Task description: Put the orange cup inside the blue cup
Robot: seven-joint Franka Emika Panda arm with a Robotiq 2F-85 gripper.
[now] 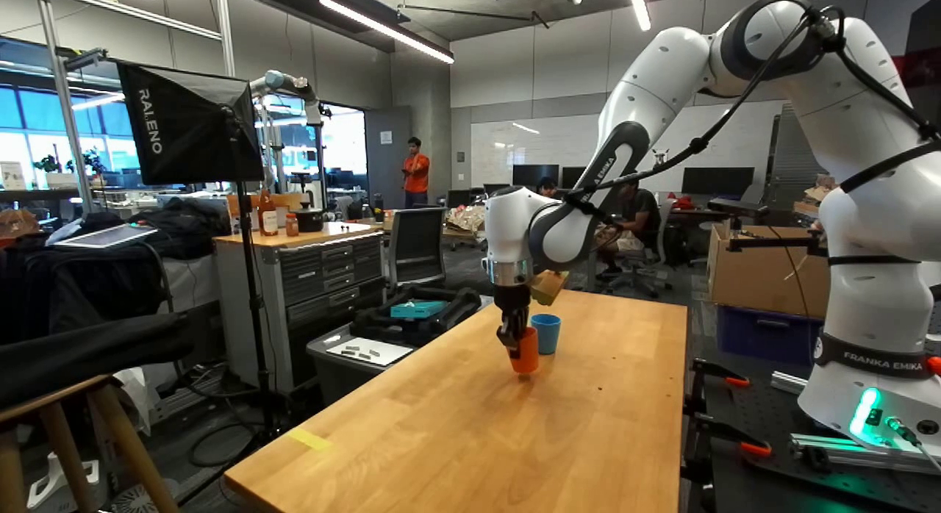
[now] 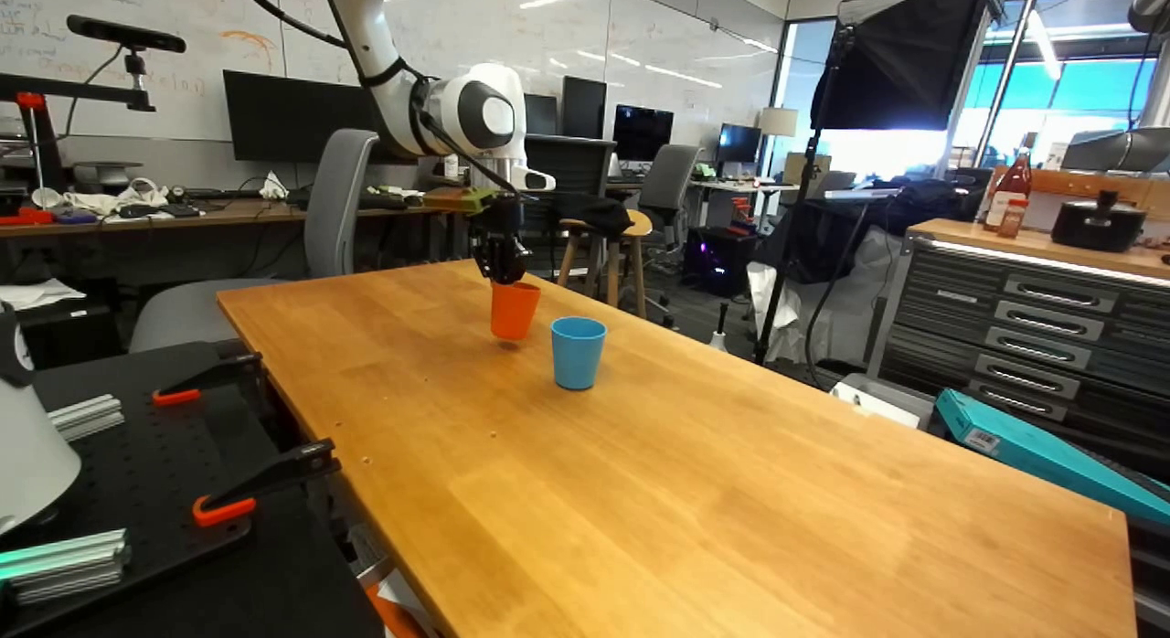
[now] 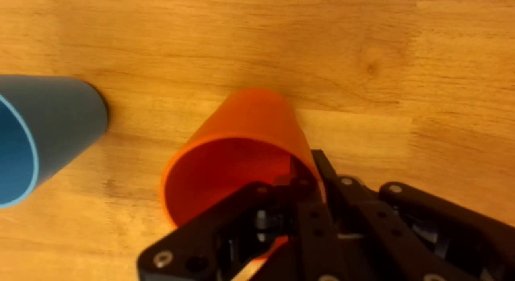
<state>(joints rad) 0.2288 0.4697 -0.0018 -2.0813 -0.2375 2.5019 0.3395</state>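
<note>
on the wooden table (image 2: pixel 749 510): 1 blue cup (image 2: pixel 577 355), standing upright, mouth up.
item: 1 orange cup (image 2: pixel 514 313), mouth up, near the blue cup and apart from it; its base looks just clear of the table in both exterior views.
item: 1 gripper (image 3: pixel 309 164), black, pinching the orange cup by its wall, 1 jaw inside the cup and 1 outside, per the wrist view.
item: 1 robot arm (image 1: pixel 639 98), white, extended over the table.
item: 1 strip of yellow tape (image 1: pixel 310 439) by the table's edge, in an exterior view.
item: 2 black clamps (image 2: pixel 283 471) with orange ends, beside the table.
item: 1 drawer cabinet (image 2: pixel 1033 320), bearing 1 black pot (image 2: pixel 1097 225) and 1 tall bottle (image 2: pixel 1009 195).
item: 1 black softbox (image 1: pixel 195 123), lettered "raleno", in the background.
</note>
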